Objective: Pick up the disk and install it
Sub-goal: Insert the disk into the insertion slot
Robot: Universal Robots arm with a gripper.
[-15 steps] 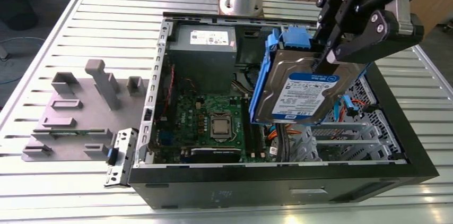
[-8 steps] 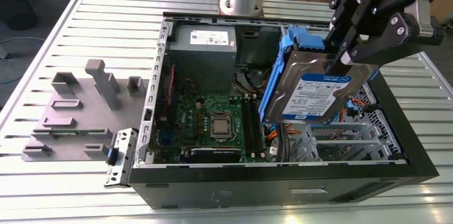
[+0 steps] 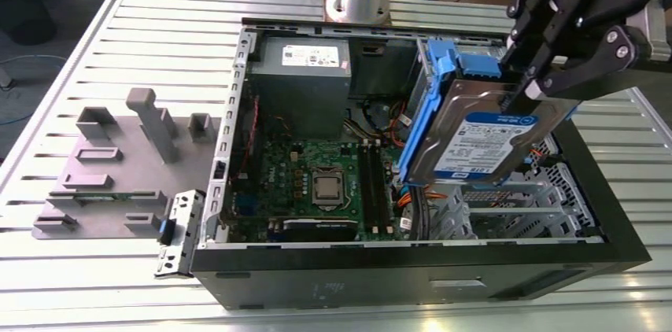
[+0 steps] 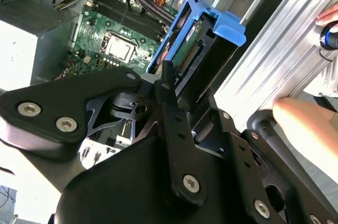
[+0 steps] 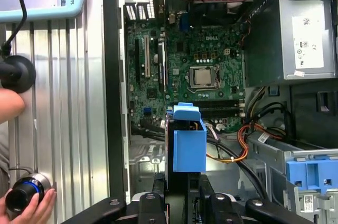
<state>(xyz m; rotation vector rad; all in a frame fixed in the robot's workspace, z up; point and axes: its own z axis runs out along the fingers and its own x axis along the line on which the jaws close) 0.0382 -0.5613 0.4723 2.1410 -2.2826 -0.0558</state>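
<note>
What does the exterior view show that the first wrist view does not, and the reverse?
Exterior view: the label side of the disk, and grey fixtures on the table. First wrist view: a person's hand on a blue-ringed knob. Both: the disk gripped by the fingers above the open case, the motherboard, the power supply.

I've got everything on a slatted aluminium table [image 3: 126, 41]. Open black PC case [image 3: 420, 281] lies on its side, toward the exterior view's right. Grey fixture plate [image 3: 100, 186] with upright blocks sits on the exterior view's left, near the case but apart. Small metal bracket [image 3: 176, 237] with a blue tab lies just beside the case corner. First wrist view: a hand [image 5: 38, 207] on the slats at a blue-ringed black knob [image 5: 21, 196].
</note>
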